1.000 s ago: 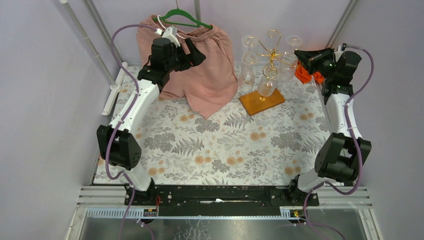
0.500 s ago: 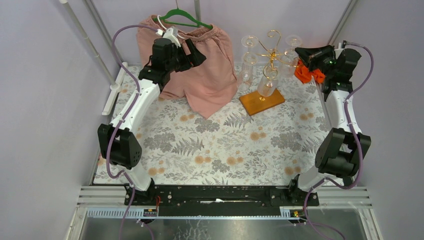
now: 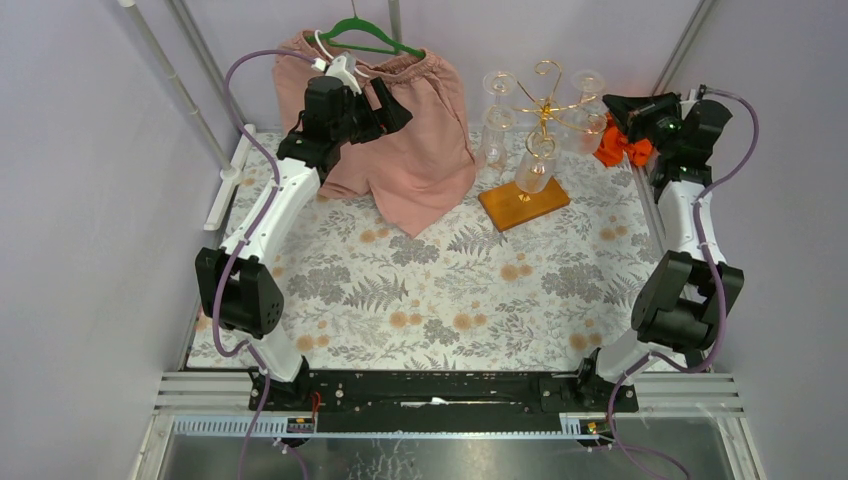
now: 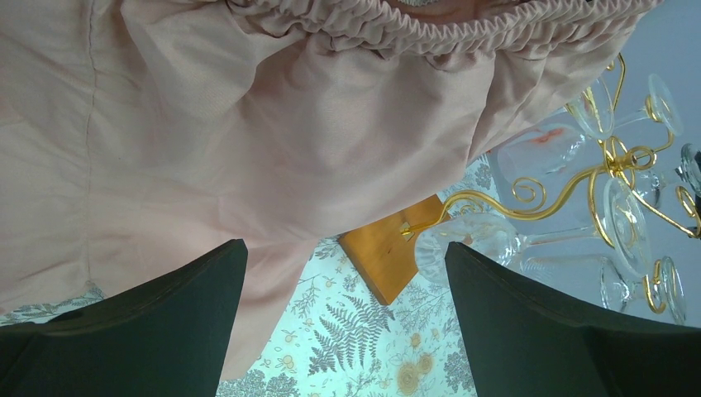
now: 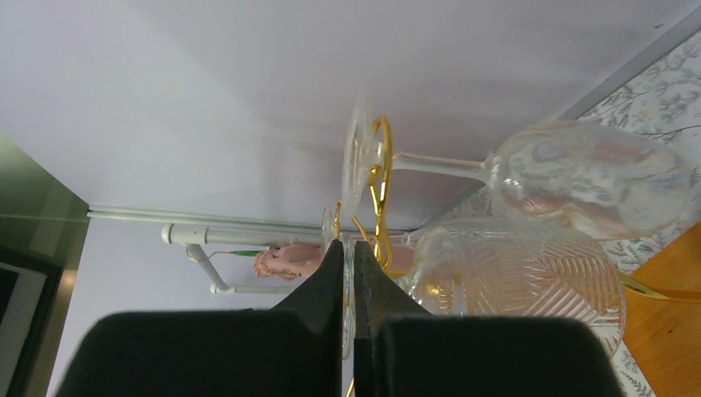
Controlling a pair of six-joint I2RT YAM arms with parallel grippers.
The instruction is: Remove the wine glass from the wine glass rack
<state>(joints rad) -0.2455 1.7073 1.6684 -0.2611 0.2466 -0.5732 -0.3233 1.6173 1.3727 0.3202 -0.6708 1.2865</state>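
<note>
The wine glass rack (image 3: pixel 545 100) is gold wire on an orange-brown wooden base (image 3: pixel 523 204), at the back right of the table. Several glasses hang from it upside down, one at the front (image 3: pixel 537 160). My right gripper (image 3: pixel 612 103) is just right of the rack. In the right wrist view my right gripper (image 5: pixel 348 281) is shut on the thin foot of a patterned wine glass (image 5: pixel 521 281), beside a gold hook (image 5: pixel 381 190). My left gripper (image 3: pixel 385 100) hangs open by the pink shorts. In the left wrist view my left gripper (image 4: pixel 347 331) holds nothing.
Pink shorts (image 3: pixel 410 150) hang from a green hanger (image 3: pixel 365 38) at the back middle. An orange cloth (image 3: pixel 620 148) lies below my right gripper. A second glass (image 5: pixel 587 178) hangs close above the held one. White rails and purple walls border the floral table (image 3: pixel 440 290).
My right arm has shifted a little to the right, away from the rack's stem, still shut on the glass foot. The left arm has not moved.
</note>
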